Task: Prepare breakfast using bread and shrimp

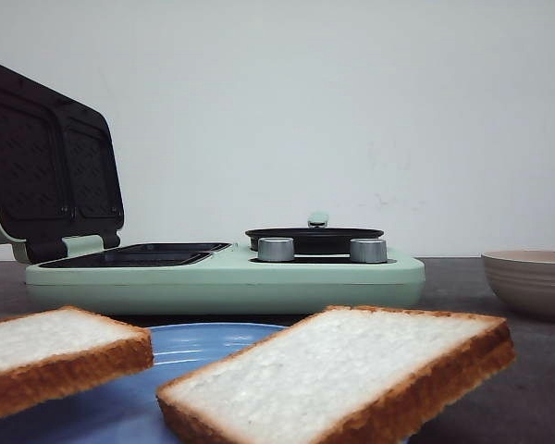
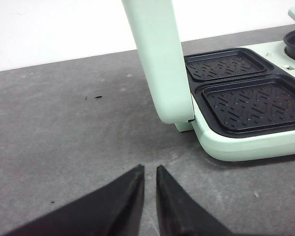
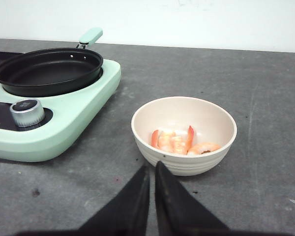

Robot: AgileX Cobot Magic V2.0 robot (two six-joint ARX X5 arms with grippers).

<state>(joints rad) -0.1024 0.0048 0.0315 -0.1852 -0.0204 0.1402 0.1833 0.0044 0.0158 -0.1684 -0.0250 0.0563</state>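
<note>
Two slices of bread, one at the left [image 1: 60,356] and one at the right [image 1: 351,370], lie on a blue plate [image 1: 199,338] at the front of the table. Several orange-pink shrimp [image 3: 174,141] sit in a cream bowl [image 3: 184,164], which shows at the right edge of the front view [image 1: 532,282]. My right gripper [image 3: 152,166] is shut and empty just in front of that bowl. Over bare grey table beside the breakfast maker, my left gripper [image 2: 150,168] is shut with nothing in it. Neither gripper shows in the front view.
A mint-green breakfast maker [image 1: 222,277] stands mid-table with its lid [image 1: 51,162] raised over two black grill plates [image 2: 250,101]. A black pan [image 3: 46,71] rests on its right half, behind the metal knobs [image 1: 276,249]. A white wall closes the back.
</note>
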